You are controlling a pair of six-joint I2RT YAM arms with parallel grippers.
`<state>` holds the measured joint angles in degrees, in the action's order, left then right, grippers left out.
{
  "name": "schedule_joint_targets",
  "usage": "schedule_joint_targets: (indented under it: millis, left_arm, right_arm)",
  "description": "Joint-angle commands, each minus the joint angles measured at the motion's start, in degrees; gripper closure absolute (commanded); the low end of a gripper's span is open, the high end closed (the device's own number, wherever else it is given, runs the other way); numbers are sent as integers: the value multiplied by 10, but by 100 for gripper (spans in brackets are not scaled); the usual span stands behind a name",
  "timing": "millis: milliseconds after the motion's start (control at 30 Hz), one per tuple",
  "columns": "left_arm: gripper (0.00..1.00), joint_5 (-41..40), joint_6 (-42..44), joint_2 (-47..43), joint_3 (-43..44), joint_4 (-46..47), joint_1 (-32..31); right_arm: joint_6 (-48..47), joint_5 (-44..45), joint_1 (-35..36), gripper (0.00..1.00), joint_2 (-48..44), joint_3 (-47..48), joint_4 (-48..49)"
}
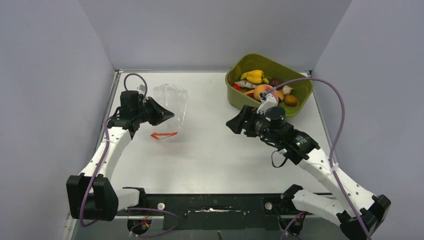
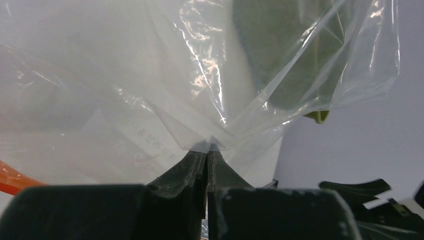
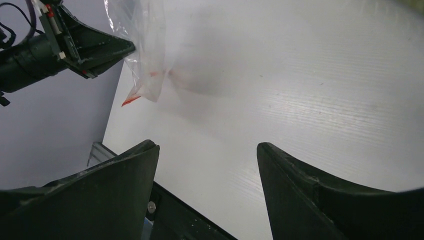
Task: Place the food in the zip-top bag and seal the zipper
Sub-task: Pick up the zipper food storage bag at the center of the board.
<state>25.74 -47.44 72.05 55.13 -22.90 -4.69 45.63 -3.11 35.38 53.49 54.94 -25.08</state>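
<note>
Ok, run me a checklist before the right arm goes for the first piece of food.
1. Left tool shut on the zip-top bag: ok, a fold of plastic is pinched between its fingers.
2. Right tool open and empty: ok.
3. Food ready to pick: ok, it lies piled in the green tub.
4. Bag empty and ready to fill: ok, nothing shows inside it.
5. Bag mouth facing up: not ok, the zipper hangs at the bag's low end.
6. Zipper parted wide enough for a piece: cannot tell.
</note>
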Motion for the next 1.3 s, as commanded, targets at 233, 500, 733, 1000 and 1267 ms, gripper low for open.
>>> schedule_joint_targets:
  millis: [233,500,733,1000,1267]
  left_arm:
    - [100,44,-236,-64,-85,189,-20]
    - [100,28,-266,-72,-106,207,-27]
    - [100,28,-281,-71,-121,228,-37]
    - [100,23,-273,-73,-122,224,-38]
    - [100,20,-271,-76,-123,226,-38]
  right_arm:
    - [53,160,180,56,144,78,159]
    - [113,163,214,63,239,134,173]
    - [153,138,216,63,302,181,159]
    - [169,126,220,61,338,206,135]
    - [187,138,222,61,355,221,90]
